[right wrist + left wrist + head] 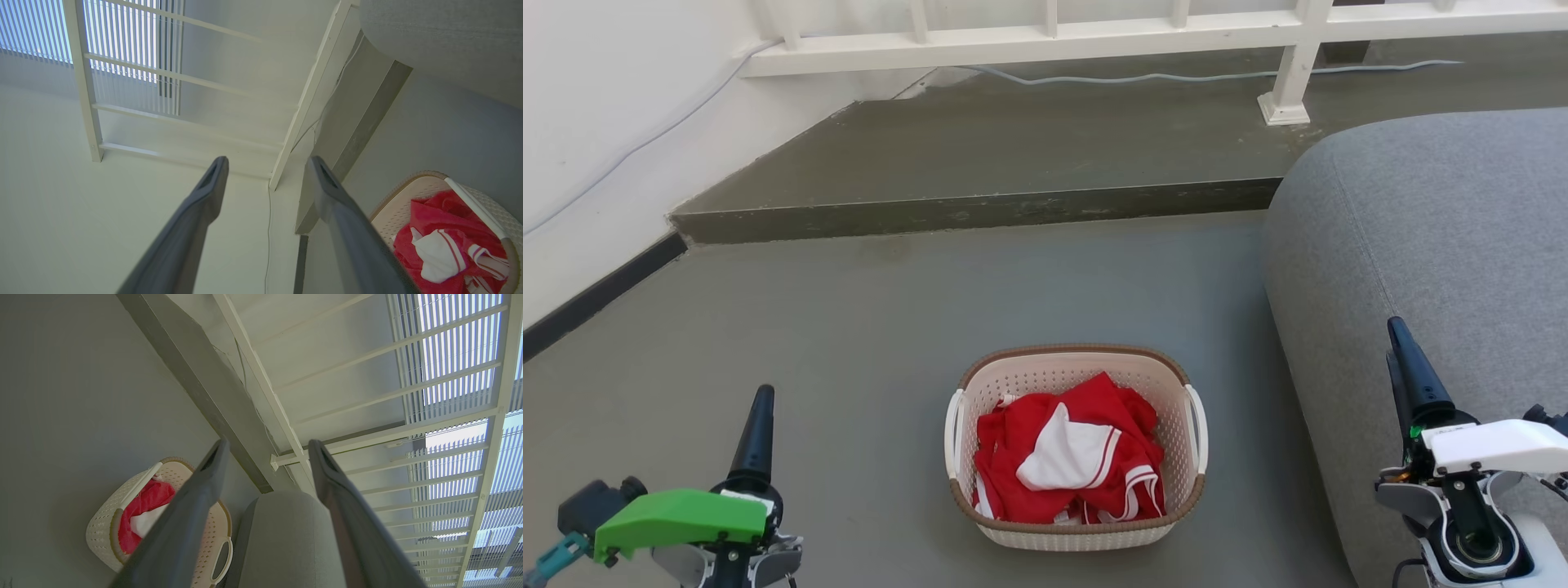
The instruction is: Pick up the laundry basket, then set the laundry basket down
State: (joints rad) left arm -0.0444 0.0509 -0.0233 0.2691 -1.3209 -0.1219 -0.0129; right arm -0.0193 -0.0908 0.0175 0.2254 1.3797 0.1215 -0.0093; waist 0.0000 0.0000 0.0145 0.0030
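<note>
- Jaws of left gripper (265,448) and right gripper (266,162) stand wide apart, holding nothing.
- Cream-white perforated plastic laundry basket (1068,351), brown-rimmed, sits untouched between them. Lifting and setting down both remain.

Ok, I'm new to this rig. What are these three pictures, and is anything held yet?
The wide picture is from the robot's head, looking down at the floor. The dark spikes at its lower corners are the left gripper and right gripper. The other two pictures come from cameras on each wrist, looking along that gripper's two fingers. Both pairs stand apart with nothing between them, so nothing is held. The laundry basket sits on the floor between the arms, with red and white clothing inside, beside a grey sofa.
</note>
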